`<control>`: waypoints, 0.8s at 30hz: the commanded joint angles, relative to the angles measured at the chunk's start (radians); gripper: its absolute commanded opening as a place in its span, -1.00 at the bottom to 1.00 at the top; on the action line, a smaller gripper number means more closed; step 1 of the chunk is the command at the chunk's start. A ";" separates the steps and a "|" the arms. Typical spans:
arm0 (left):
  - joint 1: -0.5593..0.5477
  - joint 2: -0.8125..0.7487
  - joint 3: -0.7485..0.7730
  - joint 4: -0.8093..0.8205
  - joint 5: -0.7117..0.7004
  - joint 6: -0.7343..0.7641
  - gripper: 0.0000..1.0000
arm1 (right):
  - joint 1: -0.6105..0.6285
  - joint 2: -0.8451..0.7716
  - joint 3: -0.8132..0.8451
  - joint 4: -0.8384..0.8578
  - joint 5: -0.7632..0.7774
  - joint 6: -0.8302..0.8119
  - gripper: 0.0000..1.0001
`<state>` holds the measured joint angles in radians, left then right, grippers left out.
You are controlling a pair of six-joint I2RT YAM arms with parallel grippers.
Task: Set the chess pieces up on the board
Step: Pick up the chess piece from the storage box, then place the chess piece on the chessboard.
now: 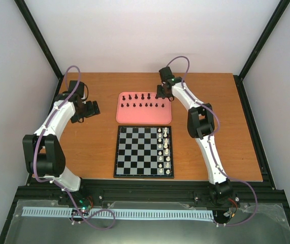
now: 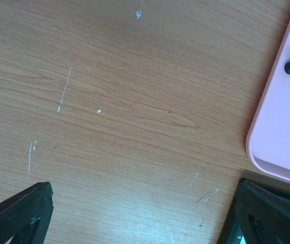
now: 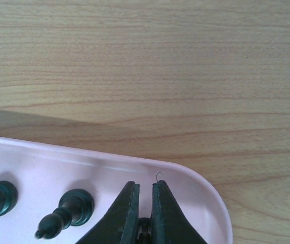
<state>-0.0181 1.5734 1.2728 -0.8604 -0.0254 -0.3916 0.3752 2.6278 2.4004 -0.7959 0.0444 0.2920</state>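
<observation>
The board (image 1: pixel 143 152) lies at the table's (image 1: pixel 84 152) near edge; beyond, the pink tray (image 1: pixel 122 118) holds the chess pieces (image 1: pixel 142 105), likely light and tippy, best pinched by the neck, with the left gripper (image 1: pixel 90 109) gaping beside it and the right gripper (image 1: pixel 161 93) clenched at its far-right corner, perhaps on one.

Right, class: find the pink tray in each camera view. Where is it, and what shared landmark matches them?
Top external: pink tray in the centre, just beyond the board.
Left wrist: tray at the right edge, one rounded corner showing.
Right wrist: tray lower left, right tool over its corner.
Shared landmark: black chess pieces on the tray.
</observation>
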 commanded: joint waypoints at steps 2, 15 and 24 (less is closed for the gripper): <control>0.000 0.005 0.052 0.011 0.007 0.008 0.99 | -0.005 -0.138 -0.010 0.020 0.008 -0.031 -0.94; 0.000 0.016 0.067 0.014 0.004 0.017 0.99 | 0.126 -0.494 -0.364 0.076 -0.120 -0.114 -0.94; 0.000 0.012 0.070 0.033 -0.015 0.026 0.99 | 0.385 -0.727 -0.759 0.237 -0.250 -0.156 -0.94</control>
<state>-0.0181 1.5829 1.2995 -0.8532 -0.0303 -0.3866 0.6987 1.9678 1.7290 -0.6327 -0.1303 0.1654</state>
